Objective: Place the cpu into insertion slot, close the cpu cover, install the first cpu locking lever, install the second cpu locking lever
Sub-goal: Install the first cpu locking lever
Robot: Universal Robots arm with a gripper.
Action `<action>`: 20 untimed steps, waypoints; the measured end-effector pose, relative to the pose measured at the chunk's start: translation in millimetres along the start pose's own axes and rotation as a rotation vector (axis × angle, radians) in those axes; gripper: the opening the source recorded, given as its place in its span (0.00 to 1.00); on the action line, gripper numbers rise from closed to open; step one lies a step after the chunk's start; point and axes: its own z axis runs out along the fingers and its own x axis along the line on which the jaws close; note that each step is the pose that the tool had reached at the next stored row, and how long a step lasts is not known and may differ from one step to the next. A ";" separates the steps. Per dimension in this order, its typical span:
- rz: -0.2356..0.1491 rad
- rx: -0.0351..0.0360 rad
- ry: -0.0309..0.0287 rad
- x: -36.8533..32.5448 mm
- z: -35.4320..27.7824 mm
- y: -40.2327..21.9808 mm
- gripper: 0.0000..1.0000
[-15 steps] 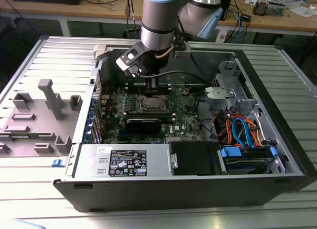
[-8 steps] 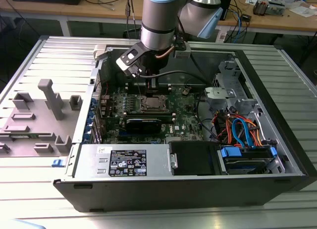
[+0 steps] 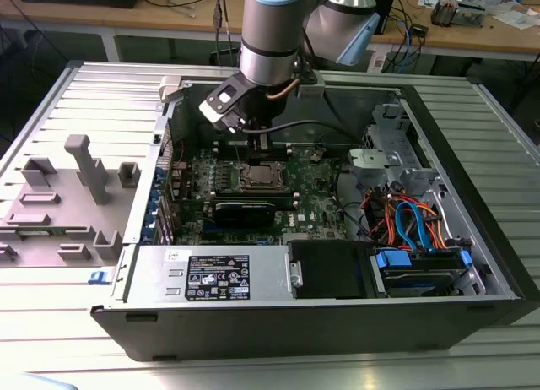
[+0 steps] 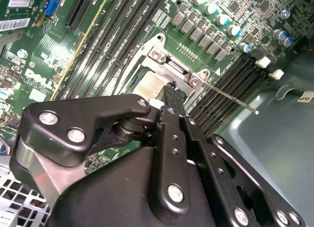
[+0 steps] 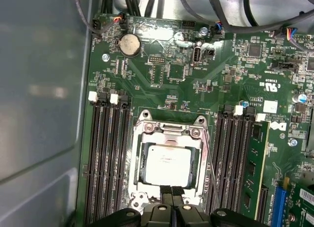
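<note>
cpu [image 5: 168, 163] sits flat in the slot [image 5: 138, 153], cover [image 5: 169, 131] down around it. One lever [image 4: 230, 97] sticks out unlatched toward the RAM slots [image 5: 105, 153]. Hand [image 5: 171, 191] at the socket's 6 o'clock edge in the first wrist view, fingers [image 5: 177, 191] pinched narrow, holding nothing I can see. Judgement: cpu is light, rigid, fragile underneath; take it by the edges only. Lever is thin springy wire; push near its free end.

- A lab or workshop.
- An opened computer case [image 3: 337, 263] lies on a ribbed metal table [image 3: 76, 322].
- Wooden benches [image 3: 472, 31] behind carry cables and electronics.
</note>
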 end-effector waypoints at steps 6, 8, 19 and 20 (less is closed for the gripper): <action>-0.055 0.0007 -0.0022 -0.9 0.0 -0.2 0.11; -0.092 0.0011 -0.0043 -1.0 0.0 -0.1 0.11; -0.248 0.0037 -0.0141 -0.9 0.0 -0.1 0.11; -0.266 0.0040 -0.0153 -0.9 0.0 -0.2 0.11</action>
